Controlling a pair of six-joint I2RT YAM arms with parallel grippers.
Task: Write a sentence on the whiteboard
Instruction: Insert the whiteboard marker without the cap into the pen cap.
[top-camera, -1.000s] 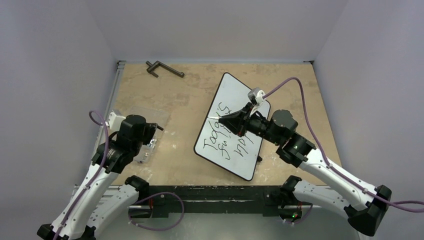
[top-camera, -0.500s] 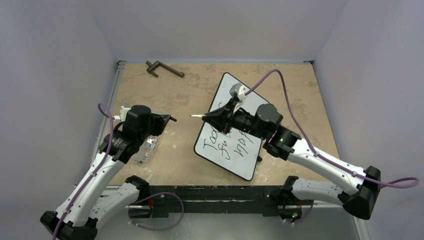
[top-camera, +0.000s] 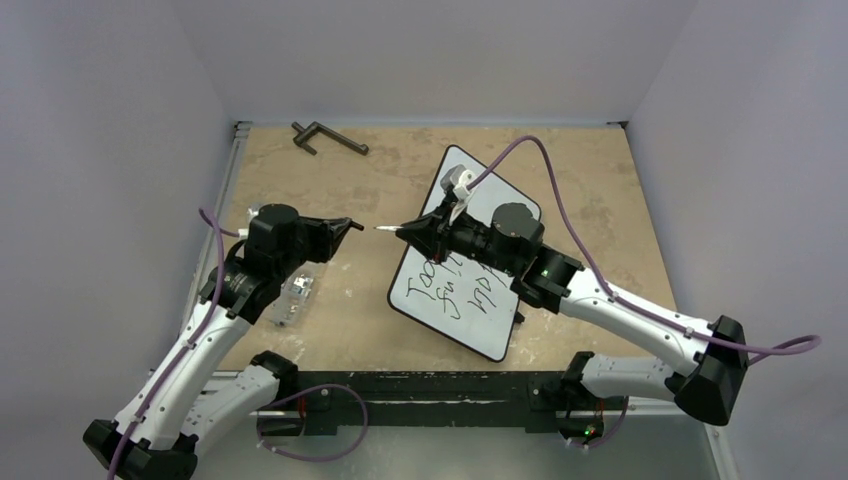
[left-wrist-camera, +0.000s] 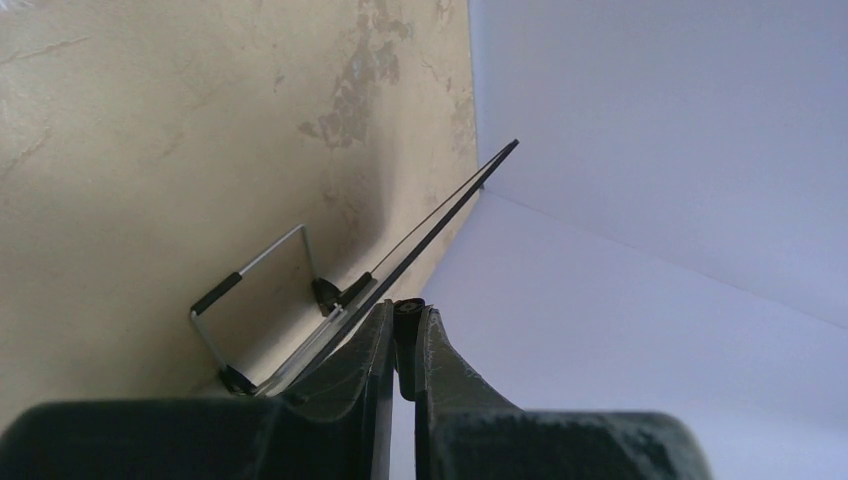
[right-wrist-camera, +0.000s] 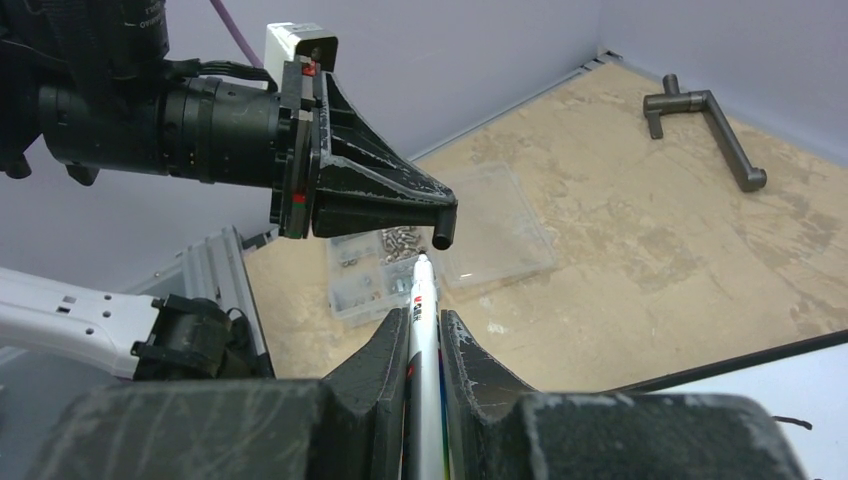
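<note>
- Right tool (right-wrist-camera: 422, 318) has its two fingers pressed tight on a white marker (right-wrist-camera: 424, 290), whose barrel runs out between them to a bare tip. From above, that tip sits past the left rim of the whiteboard (top-camera: 487, 335), over open worktop (top-camera: 590, 180).
- Left tool (right-wrist-camera: 440, 215) faces it tip to tip, its fingers nearly together and pinching a small black cap (right-wrist-camera: 441, 238). The cap sits just beyond the marker tip, close to it but apart.
- The whiteboard lies slantwise on the worktop in front of the right arm, one corner towards the near edge and the opposite corner towards the back wall. In the left wrist view it is seen edge-on, with a wire stand (left-wrist-camera: 260, 262) against its underside.
- The sentence (top-camera: 450, 290) runs in three slanted black lines across the nearer half of the board, and the right arm covers their far ends.
- A clear plastic box (right-wrist-camera: 380, 275) holding screws lies on the worktop under the left arm, well apart from the board, with its lid (right-wrist-camera: 495, 235) open flat beside it.
- A dark metal crank (top-camera: 330, 138) lies by itself near the back wall.
</note>
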